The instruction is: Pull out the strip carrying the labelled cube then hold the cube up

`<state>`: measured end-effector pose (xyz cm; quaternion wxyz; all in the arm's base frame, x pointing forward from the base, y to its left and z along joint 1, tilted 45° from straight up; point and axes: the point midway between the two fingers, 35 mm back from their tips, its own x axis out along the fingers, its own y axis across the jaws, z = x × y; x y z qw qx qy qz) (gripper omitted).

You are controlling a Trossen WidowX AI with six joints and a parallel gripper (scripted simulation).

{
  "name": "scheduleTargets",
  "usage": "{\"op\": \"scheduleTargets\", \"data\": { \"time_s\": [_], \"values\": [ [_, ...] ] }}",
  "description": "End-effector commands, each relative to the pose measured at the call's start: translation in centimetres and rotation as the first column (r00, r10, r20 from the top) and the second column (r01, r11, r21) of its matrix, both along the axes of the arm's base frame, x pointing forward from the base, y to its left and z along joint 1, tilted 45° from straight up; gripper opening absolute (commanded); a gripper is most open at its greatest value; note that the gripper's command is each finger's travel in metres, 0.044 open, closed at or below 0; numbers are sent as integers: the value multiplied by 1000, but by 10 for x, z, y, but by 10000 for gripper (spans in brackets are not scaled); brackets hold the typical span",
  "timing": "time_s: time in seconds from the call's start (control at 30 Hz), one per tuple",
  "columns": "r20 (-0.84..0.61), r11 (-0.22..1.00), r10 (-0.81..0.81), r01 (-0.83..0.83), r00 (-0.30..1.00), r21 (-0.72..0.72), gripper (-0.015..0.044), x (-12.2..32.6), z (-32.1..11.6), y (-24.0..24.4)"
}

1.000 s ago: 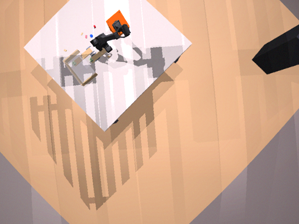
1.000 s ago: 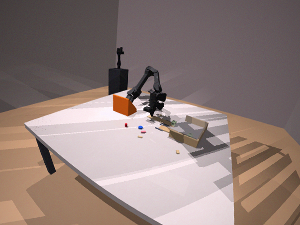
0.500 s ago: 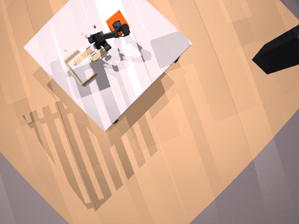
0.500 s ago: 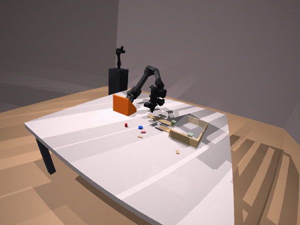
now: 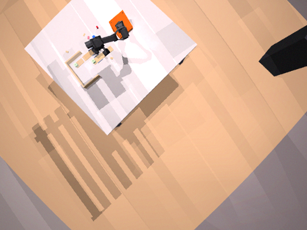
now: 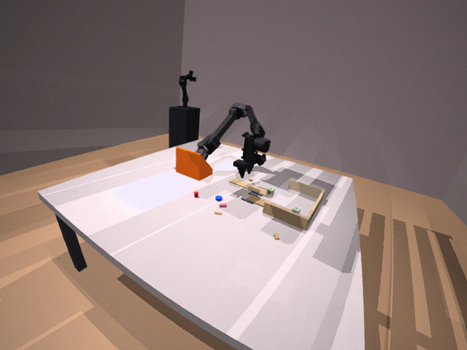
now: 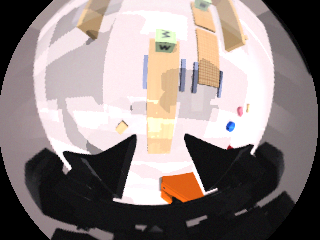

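A one-piece tan strip (image 5: 99, 58) (image 6: 247, 186) (image 7: 162, 100) lies between blue-grey guides (image 7: 182, 75). A pale green cube (image 5: 93, 61) (image 6: 270, 190) (image 7: 165, 41) marked W sits on its far end, near the open side of the walls. A second strip (image 7: 207, 55) (image 6: 256, 201) (image 5: 87, 55) beside it is split by a gap; its far piece (image 7: 203, 19) (image 5: 79, 63) bears another green cube (image 5: 75, 64) (image 6: 295, 209) (image 7: 202, 4), whose label I cannot read. My gripper (image 6: 246, 175) (image 7: 161, 136) is open and empty, above the near end of the one-piece strip.
Tan walls (image 5: 75, 75) (image 6: 284, 214) (image 7: 230, 25) enclose three sides beyond the strips. An orange block (image 5: 119, 19) (image 6: 188, 163) (image 7: 182, 186) stands at the arm's base. Small red (image 6: 195, 194), blue (image 6: 218, 198) (image 7: 230, 126), pink (image 6: 223, 205) (image 7: 240, 111) and tan pieces (image 6: 276, 236) (image 7: 122, 127) lie around.
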<state>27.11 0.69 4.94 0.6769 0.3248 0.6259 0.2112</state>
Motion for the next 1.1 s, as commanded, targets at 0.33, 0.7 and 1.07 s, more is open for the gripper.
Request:
{"op": "scheduleTargets", "data": {
  "time_s": [0.33, 0.7, 1.07],
  "values": [
    [-10, 1000, -4, 4, 1000, 3, 440, 52, 5, -15],
    [-7, 1000, -4, 4, 1000, 3, 440, 92, 9, -27],
    [-4, 1000, -4, 4, 1000, 2, 440, 133, 10, -37]
  ]
}}
